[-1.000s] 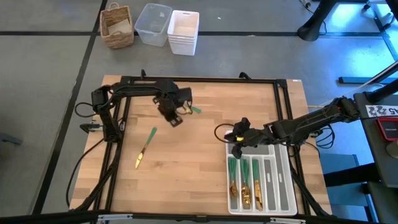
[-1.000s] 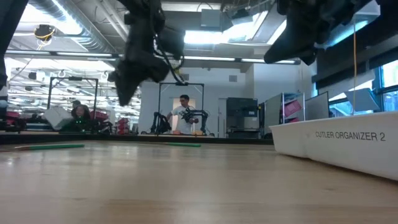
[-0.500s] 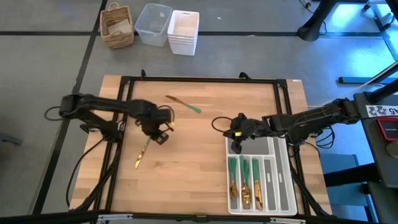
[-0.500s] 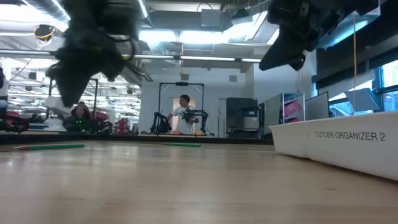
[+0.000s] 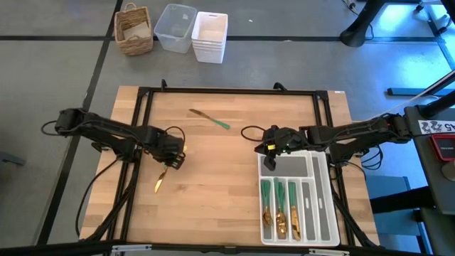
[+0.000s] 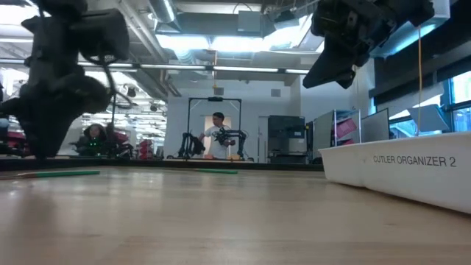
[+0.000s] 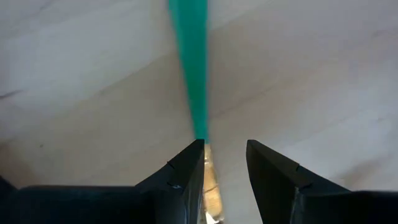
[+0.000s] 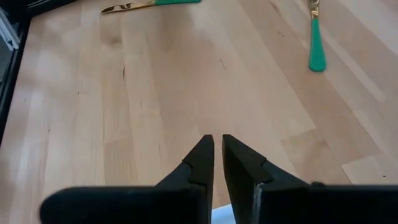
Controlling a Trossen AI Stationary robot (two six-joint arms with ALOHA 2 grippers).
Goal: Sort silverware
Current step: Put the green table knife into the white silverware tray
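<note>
Two loose pieces of silverware with gold heads and green handles lie flat on the wooden table: one near the far middle (image 5: 210, 119), one at near left (image 5: 162, 178). My left gripper (image 5: 173, 158) is open and low over the near-left piece. In its wrist view, where my left gripper (image 7: 224, 146) shows, the green handle (image 7: 189, 62) runs ahead and the gold neck (image 7: 211, 174) lies between the fingers; touch cannot be told. My right gripper (image 5: 269, 153) is shut, holding nothing, above the far end of the white tray (image 5: 321, 213). Several pieces (image 5: 279, 206) lie in the tray.
Black frame rails (image 5: 227, 91) border the table. A wicker basket (image 5: 134, 30) and plastic bins (image 5: 192, 32) stand on the floor beyond the far edge. The tray wall (image 6: 397, 173) rises at the right in the low view. A person (image 6: 218, 136) stands far off in the room.
My left gripper has swung from over the far-middle piece toward the table's left and near edges, and has come down low over the near-left piece. My right gripper has drifted a little toward the far edge. Both loose pieces have stayed in place.
</note>
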